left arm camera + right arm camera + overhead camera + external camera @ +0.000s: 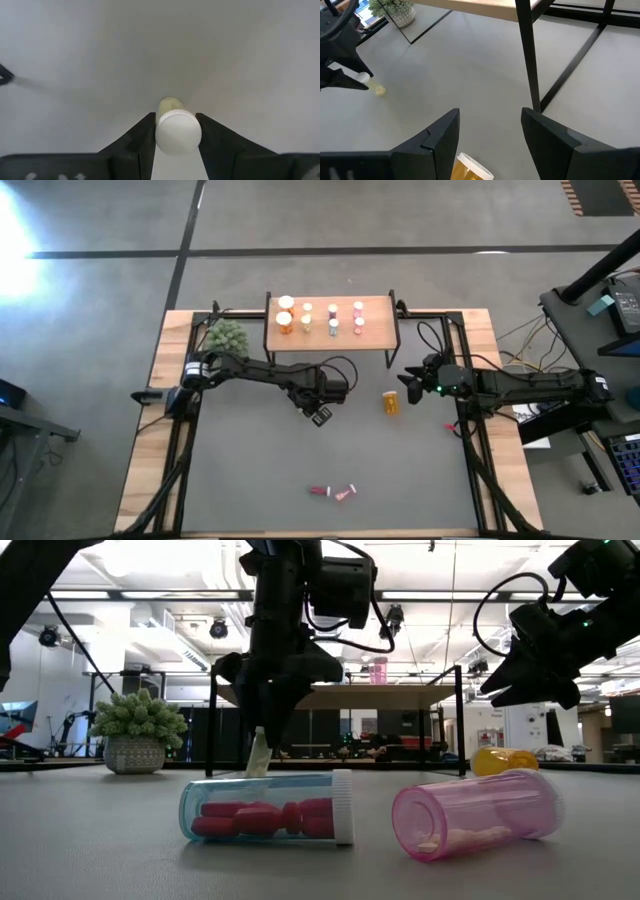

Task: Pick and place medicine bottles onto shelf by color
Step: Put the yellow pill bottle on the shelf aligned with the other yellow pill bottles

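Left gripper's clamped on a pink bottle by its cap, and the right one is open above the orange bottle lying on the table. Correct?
Not quite: the left gripper holds a yellowish bottle, not pink, as the left wrist view shows. The right gripper is open above the lying orange bottle.

No legible text, label, brand, number or sign is found in any of the four views. The medicine bottles [268, 808] carry no readable labelling on bodies or caps, and the shelf [331, 322] bears no marking. Items in the room behind the table are too small or blurred for any lettering to be read.
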